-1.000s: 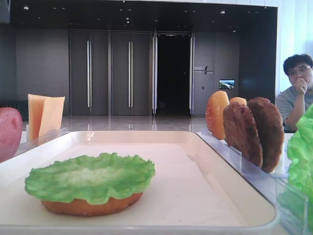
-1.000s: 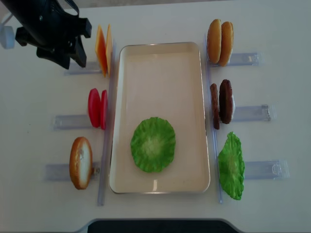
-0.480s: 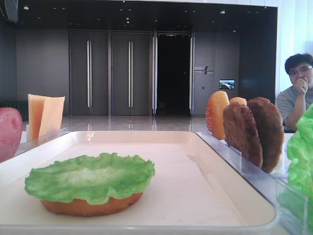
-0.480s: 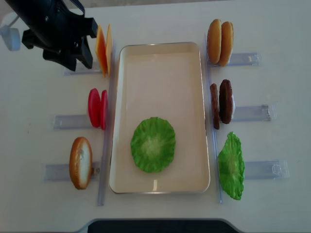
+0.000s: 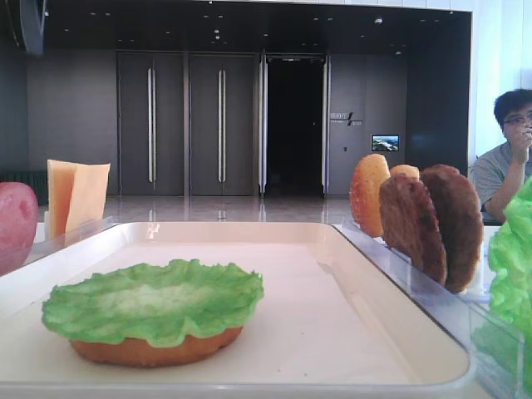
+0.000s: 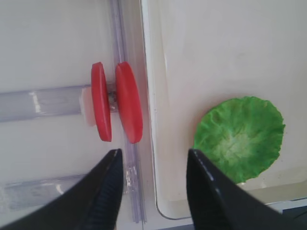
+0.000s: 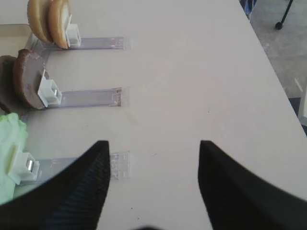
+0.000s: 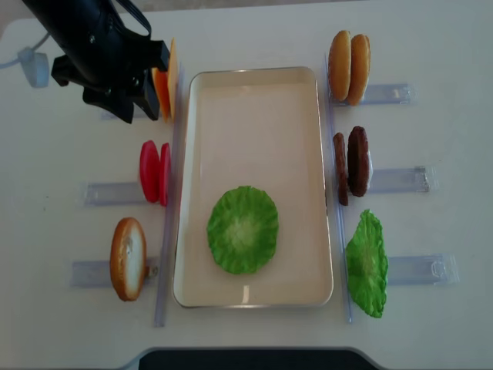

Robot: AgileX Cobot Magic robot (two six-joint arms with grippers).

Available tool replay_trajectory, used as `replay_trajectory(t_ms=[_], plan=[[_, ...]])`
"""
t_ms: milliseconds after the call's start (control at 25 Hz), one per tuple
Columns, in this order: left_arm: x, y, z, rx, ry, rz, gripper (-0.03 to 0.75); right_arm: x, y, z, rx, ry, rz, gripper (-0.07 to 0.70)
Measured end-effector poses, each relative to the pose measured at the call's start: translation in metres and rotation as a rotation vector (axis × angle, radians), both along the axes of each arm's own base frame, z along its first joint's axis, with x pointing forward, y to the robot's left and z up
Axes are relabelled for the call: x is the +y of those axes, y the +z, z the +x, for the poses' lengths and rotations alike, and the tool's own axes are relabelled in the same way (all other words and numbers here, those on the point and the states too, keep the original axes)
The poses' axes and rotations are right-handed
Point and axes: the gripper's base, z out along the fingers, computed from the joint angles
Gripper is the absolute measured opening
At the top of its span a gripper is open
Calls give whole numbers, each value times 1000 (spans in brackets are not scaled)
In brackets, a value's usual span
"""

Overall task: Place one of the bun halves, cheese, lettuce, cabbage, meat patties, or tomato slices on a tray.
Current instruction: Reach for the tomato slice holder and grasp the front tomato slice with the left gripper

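White tabletop (image 8: 254, 31) surrounds the tray (image 8: 254, 100), where lettuce (image 8: 243, 229) already covers a bun half (image 5: 154, 349). Your left gripper (image 6: 152, 189) hangs parted and empty, with the tomato slices (image 6: 117, 109) standing upright in their rack just ahead of its fingertips. Come down straddling one disc only, square to its faces, before closing.

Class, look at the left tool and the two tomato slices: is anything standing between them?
Nothing visible. The left tool hangs open above the tomato slices, which stand upright in their clear rack beside the tray.
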Motion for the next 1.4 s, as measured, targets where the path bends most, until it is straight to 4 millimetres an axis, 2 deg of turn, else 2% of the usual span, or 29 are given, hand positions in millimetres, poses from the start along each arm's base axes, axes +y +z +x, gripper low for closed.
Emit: replay_trajectory(t_ms=[440,760,1160,1400], plan=[[-4,-23,12,67,-1,23,339,0,0,0,0,0,0,419],[-25,-41,13,88,-55,104,339,0,0,0,0,0,0,419],[-23,-43,13,79,-46,130,339,0,0,0,0,0,0,419],[-19,-68,0,165,-47,149,338,0,0,0,0,0,0,419]])
